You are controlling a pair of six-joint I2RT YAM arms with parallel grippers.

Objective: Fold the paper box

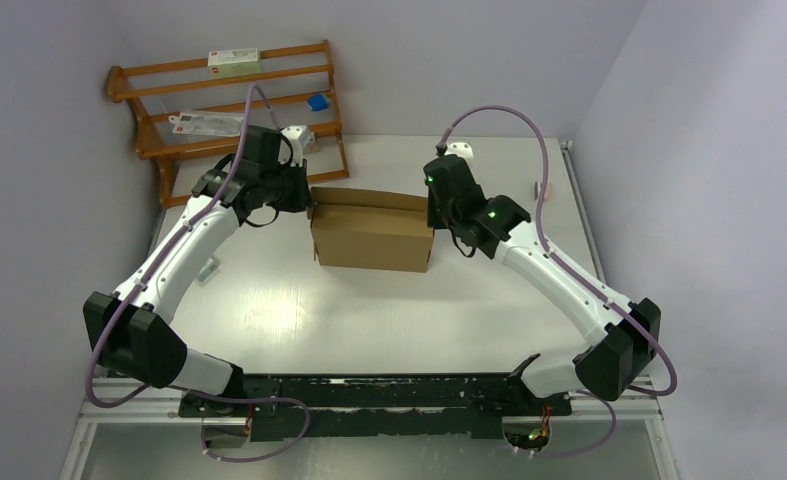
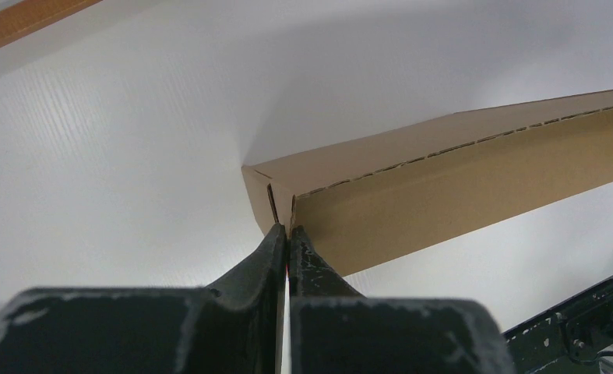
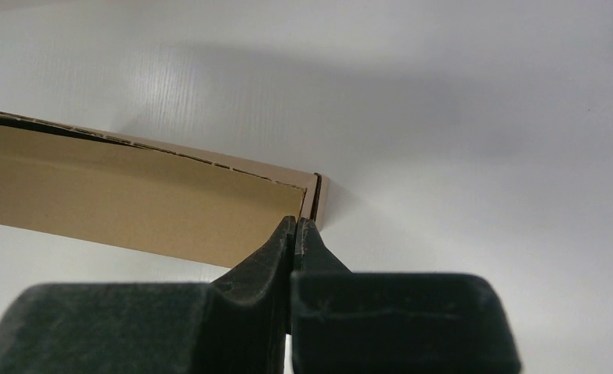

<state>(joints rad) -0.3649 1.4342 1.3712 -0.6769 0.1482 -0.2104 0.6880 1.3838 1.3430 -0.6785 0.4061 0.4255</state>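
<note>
White table point(image 1: 299, 310) carries the paper box point(image 1: 371, 238) at centre: plain brown, rectangular, perforated fold along its long edge. Open surface on all sides. Left gripper point(image 2: 287, 231) and right gripper point(image 3: 295, 224): jaws closed, tips at opposite end corners; pinch on cardboard unclear.

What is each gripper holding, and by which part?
Cannot be told. Both jaws are shut: left gripper meets the paper box at its left end corner, right gripper at the right one.

Robot lab, white table point(image 1: 369, 320), wooden rack point(image 1: 289, 51)
</note>
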